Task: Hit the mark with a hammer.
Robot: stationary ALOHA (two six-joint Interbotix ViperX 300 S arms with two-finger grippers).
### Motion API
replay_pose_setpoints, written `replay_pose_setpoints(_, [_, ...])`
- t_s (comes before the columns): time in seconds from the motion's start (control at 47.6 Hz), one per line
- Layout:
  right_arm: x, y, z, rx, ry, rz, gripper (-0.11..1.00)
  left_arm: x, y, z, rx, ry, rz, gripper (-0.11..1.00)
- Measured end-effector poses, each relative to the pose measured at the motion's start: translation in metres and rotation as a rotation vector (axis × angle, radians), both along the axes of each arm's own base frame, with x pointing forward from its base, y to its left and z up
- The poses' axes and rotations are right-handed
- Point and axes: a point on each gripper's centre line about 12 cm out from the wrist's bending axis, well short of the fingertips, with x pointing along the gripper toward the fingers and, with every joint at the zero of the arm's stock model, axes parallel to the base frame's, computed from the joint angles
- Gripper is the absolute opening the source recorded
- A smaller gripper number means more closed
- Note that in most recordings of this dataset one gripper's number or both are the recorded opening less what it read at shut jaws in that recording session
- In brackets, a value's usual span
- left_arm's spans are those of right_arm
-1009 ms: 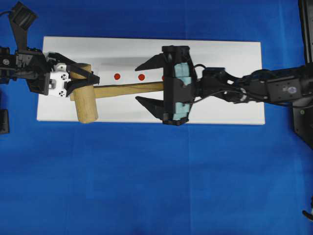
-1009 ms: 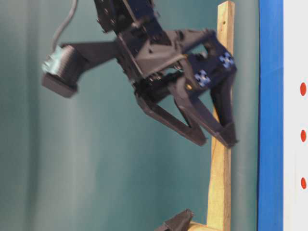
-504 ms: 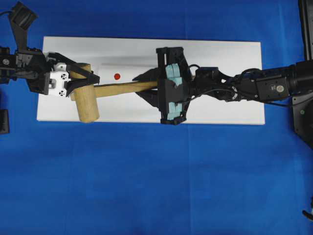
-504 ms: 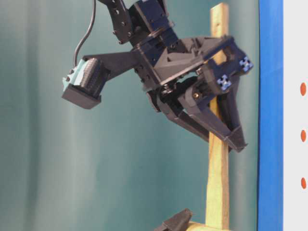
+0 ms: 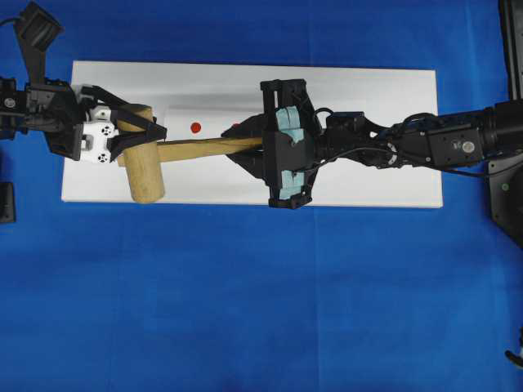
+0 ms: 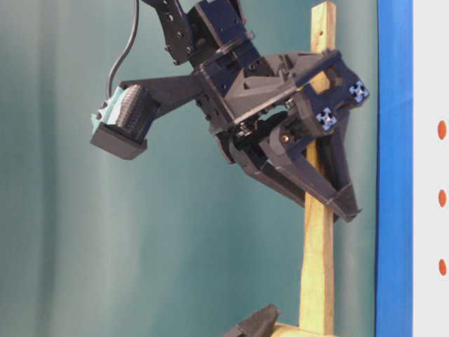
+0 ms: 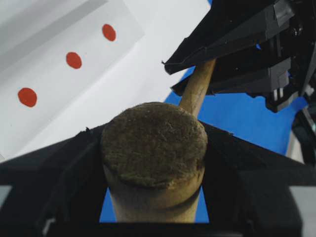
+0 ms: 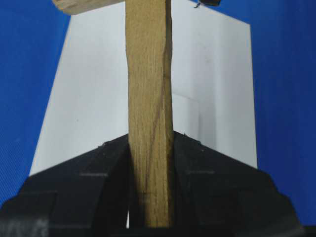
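A: Largest first. Blue cloth-covered table (image 5: 245, 310) across the whole overhead view, with a flat white rectangular board (image 5: 368, 90) spread over the upper half of it.

B: Seen. On the board?

A: Light tan wooden mallet with a thick cylindrical head and slim squared handle (image 5: 188, 150), head at the left end of the board, handle running right toward the frame centre. In the table-level view, handle (image 6: 317, 239) standing vertical just left of the blue strip, top of the head barely peeking in at the bottom edge.

B: Arms?

A: Black left gripper (image 5: 139, 135) at upper left of the overhead view, clamped around the mallet head. From the left wrist view, a black finger (image 7: 64, 168) pressed against each side of the round end grain (image 7: 154, 143). Black right gripper (image 5: 245, 147) reaching in from the right edge, closed tight on the handle. From the right wrist view, handle (image 8: 149, 113) squeezed between both fingers (image 8: 103, 168) at the bottom of the frame.

B: Smallest?

A: Small round red marks (image 7: 74, 59) on the white board. Three in a diagonal row at upper left of the left wrist view; one in clear view in the overhead (image 5: 195, 127), just above the handle.
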Motion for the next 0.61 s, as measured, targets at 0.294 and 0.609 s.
replay_pose_setpoints(0.294, [-0.002,0.0,-0.001,0.011,0.004,-0.005,0.08,-0.008,-0.003,0.008,0.043,-0.019,-0.026,0.9])
replay_pose_setpoints(0.609, [-0.044,-0.003,0.003,0.054,0.007,-0.041,0.08,-0.044,-0.004,0.024,0.233,-0.088,-0.075,0.88])
